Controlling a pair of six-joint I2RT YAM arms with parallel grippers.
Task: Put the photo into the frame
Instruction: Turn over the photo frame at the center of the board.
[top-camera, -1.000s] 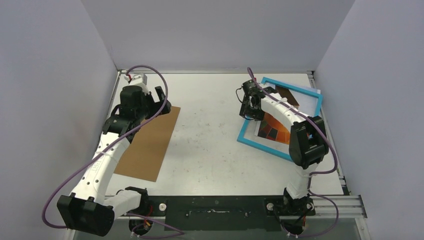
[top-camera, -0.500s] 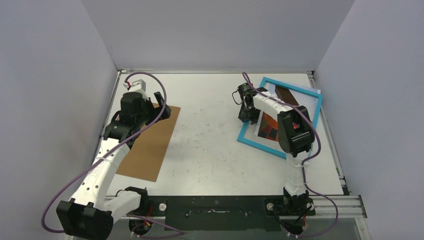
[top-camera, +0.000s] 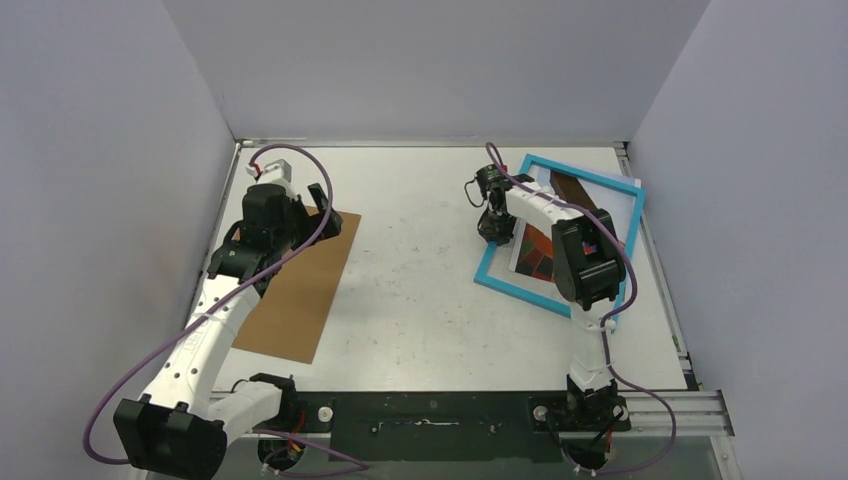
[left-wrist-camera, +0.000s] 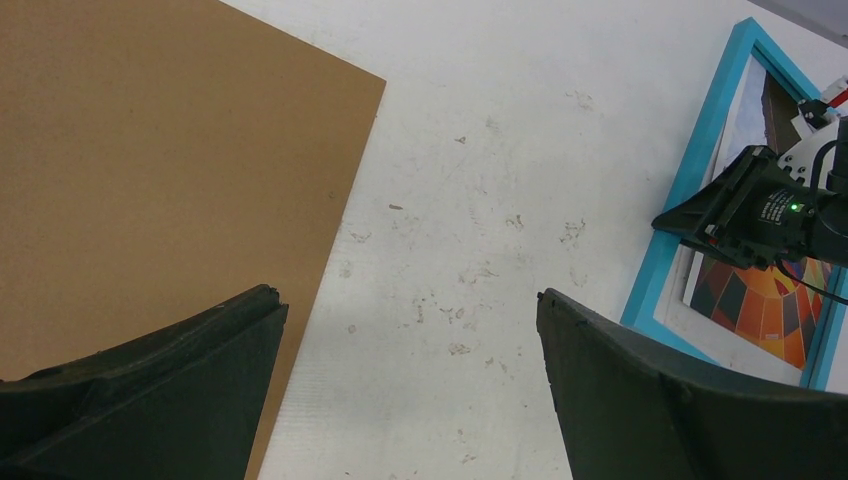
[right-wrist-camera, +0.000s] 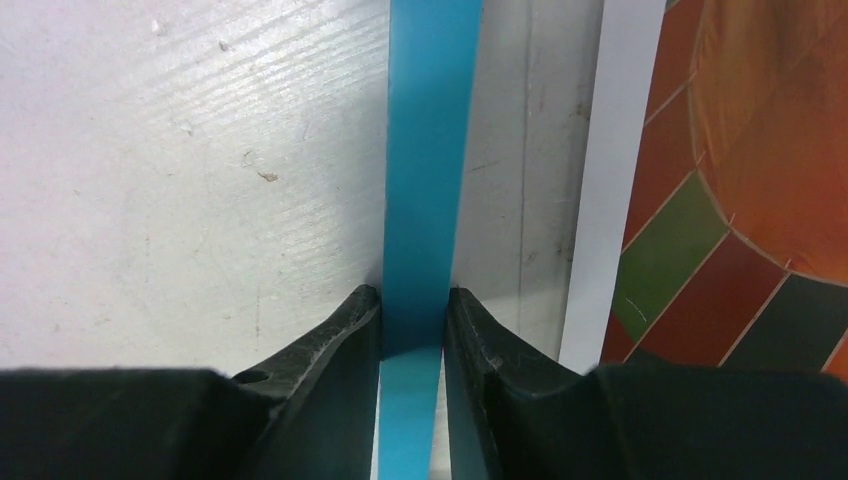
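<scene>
**A:** So, how far along is it, starting from the near side?

**B:** Nearest, the backing board (top-camera: 295, 285) lies flat on the table (top-camera: 420, 300), well apart from the rest. The left gripper (top-camera: 322, 205) hovers over the board's far end, fingers spread wide, holding nothing.

**A:** And further out?

**B:** The right gripper (top-camera: 497, 228) sits at the left rail of the frame (top-camera: 600, 178). The frame lies blue side up. The photo (top-camera: 545, 258) lies face up inside the blue border, balloon colours showing. I judge the main step largely done, since the photo is within the opening. It looks loose rather than seated, though. Settling it, and perhaps adding the board, seems to be what is left.

**A:** What do the wrist cameras add?

**B:** Overhead, the arm hides the grip. The right wrist view shows it: 2 fingers (right-wrist-camera: 335, 345), set narrow, pinch the blue rail from both sides. It also shows a strip of bare table between the rail and the photo's white edge. The left wrist view shows 2 wide-set fingers (left-wrist-camera: 170, 390) with only table between them, and the board's edge runs behind 1 of them. Both the overhead view and the left wrist view show part of the frame's far rail and the photo's far, brown end.
</scene>
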